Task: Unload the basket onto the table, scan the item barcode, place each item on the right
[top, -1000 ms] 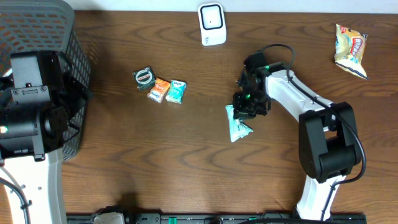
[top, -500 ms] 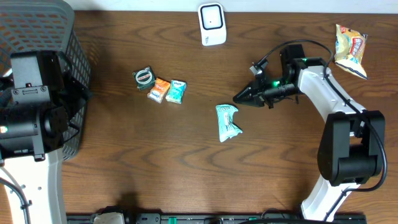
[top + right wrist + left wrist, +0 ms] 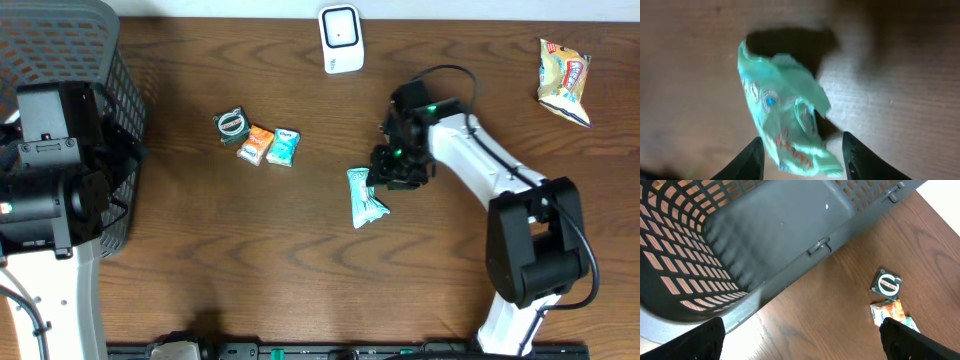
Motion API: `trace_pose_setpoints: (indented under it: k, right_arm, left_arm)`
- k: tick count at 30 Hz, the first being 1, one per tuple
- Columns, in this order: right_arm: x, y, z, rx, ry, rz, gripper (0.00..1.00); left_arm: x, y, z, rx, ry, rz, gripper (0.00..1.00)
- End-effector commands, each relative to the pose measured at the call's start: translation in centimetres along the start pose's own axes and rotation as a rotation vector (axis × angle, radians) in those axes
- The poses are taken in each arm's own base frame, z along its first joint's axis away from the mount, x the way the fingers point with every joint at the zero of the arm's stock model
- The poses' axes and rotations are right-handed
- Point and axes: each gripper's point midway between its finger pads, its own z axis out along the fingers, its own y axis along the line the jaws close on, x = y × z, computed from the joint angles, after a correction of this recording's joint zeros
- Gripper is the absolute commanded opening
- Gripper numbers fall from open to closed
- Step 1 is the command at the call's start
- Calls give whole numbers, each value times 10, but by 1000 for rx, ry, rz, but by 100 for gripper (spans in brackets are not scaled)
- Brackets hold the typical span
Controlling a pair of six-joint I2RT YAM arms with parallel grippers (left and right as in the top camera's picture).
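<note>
**R gripper open over teal packet**

R gripper point(image 3: 802, 167) has fingers apart; teal packet point(image 3: 785, 120) lies flat on table point(image 3: 300, 260) w/ one end between them, contact w/ pads can't tell. Ahead & slightly left of it, well apart: white scanner point(image 3: 341, 38). Further left: small teal pack point(image 3: 284, 147), orange pack point(image 3: 259, 144), square dark packet, bunched together. Chip bag point(image 3: 563, 78) far to its right. L gripper point(image 3: 810, 352) spread wide, basket point(image 3: 765, 240) just ahead of it

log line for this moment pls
right gripper: above teal packet, jaws open | packet: on table, not held | left gripper: by basket, jaws open | scan: not done
</note>
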Motion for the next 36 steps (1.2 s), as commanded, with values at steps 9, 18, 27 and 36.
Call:
trace_pose_setpoints:
  k: [9,18,27,36]
  right_arm:
    - [10,12,31,91,-66,-59,45]
    - [21,7,45,98,-49,-66,1]
    - [29,66,-10,-337,107,-25,1]
    - [32,125,-132,-1127,319,48,1]
  left_arm:
    - [0,3,2,-16,0,-17,98]
    - [0,3,2,-16,0,-17,98]
    - [0,3,2,-16,0,-17,98]
    - [0,3,2,-16,0,-17,98]
